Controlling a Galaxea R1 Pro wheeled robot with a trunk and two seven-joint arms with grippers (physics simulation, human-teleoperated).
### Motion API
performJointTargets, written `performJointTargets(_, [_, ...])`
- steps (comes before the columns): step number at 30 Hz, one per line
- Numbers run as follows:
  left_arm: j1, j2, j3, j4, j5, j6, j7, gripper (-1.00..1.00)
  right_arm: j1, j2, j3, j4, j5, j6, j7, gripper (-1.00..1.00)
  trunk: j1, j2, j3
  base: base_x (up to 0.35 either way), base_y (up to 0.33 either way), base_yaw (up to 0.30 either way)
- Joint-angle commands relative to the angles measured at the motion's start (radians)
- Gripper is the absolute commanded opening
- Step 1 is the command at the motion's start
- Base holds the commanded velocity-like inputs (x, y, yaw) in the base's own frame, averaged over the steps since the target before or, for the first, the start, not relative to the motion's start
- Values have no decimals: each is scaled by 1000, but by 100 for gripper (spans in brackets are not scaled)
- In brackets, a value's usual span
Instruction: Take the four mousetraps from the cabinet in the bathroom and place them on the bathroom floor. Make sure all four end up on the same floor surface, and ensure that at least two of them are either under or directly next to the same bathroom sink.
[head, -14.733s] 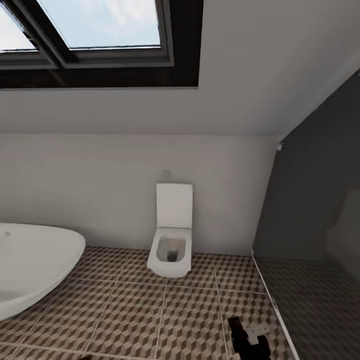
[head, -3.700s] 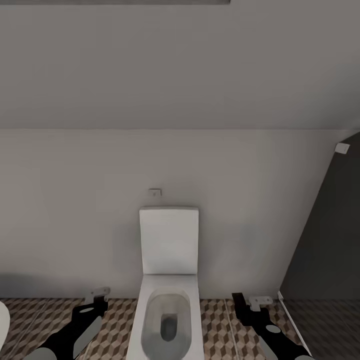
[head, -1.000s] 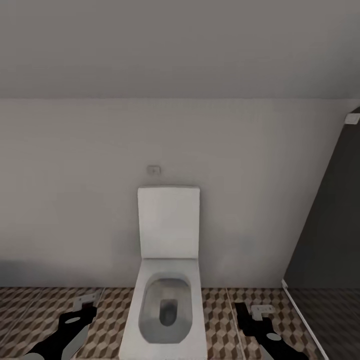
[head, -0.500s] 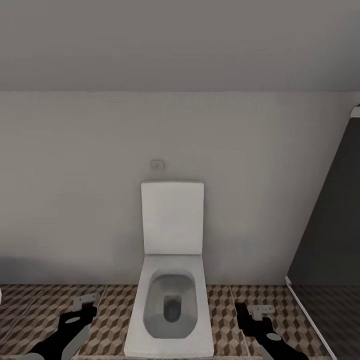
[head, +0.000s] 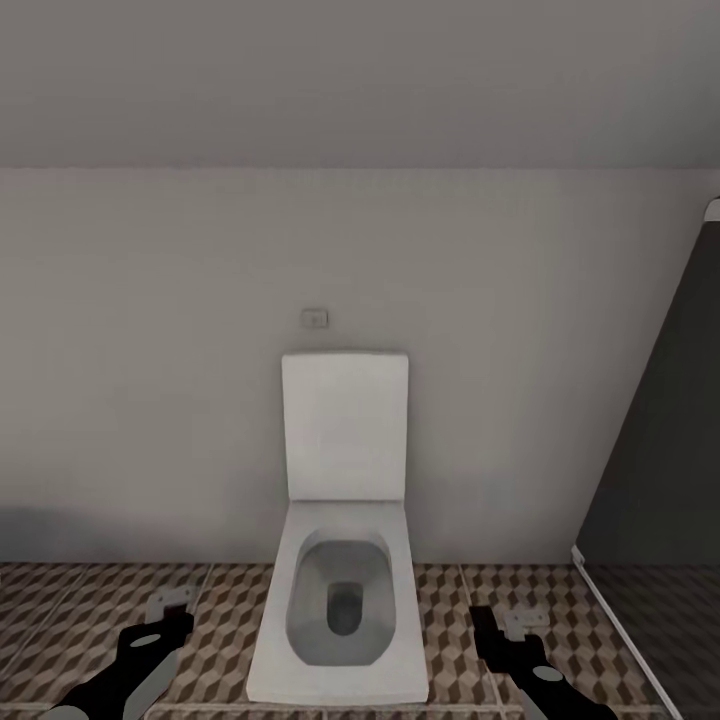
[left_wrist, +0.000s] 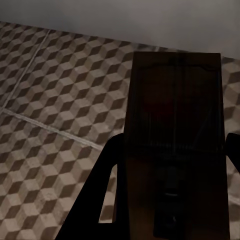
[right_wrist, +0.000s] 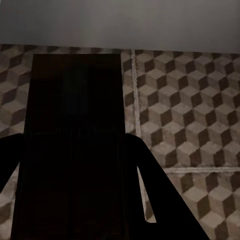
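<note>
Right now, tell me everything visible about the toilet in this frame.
The toilet is white, glossy like ceramic, with squared edges. Its flat rectangular lid stands upright against the pale wall, just below a small wall plate. The bowl is open, with a darker drain at its bottom. Its base meets the cube-patterned bathroom floor, between the left hand and right hand; neither touches it.

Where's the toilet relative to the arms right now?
Head view: the toilet stands dead ahead against the wall, between the left claw and right claw.
</note>
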Motion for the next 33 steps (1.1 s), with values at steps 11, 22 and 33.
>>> performJointTargets(11, [-1,1,-8,-3,5,7,10,-100,-1,0,9,1,-9,-3,-3,-100,42,-78,-36,58,0,0])
performJointTargets(22, [-1,0,-8,-3,5,6,10,-100,-1,0,10,1,-8,-3,-3,-100,84,-155,-70,103,0,0])
performJointTargets(33, [-1,0,-8,-3,5,5,10,-100,-1,0,10,1,-8,-3,-3,-100,126,-232,-104,2,0,0])
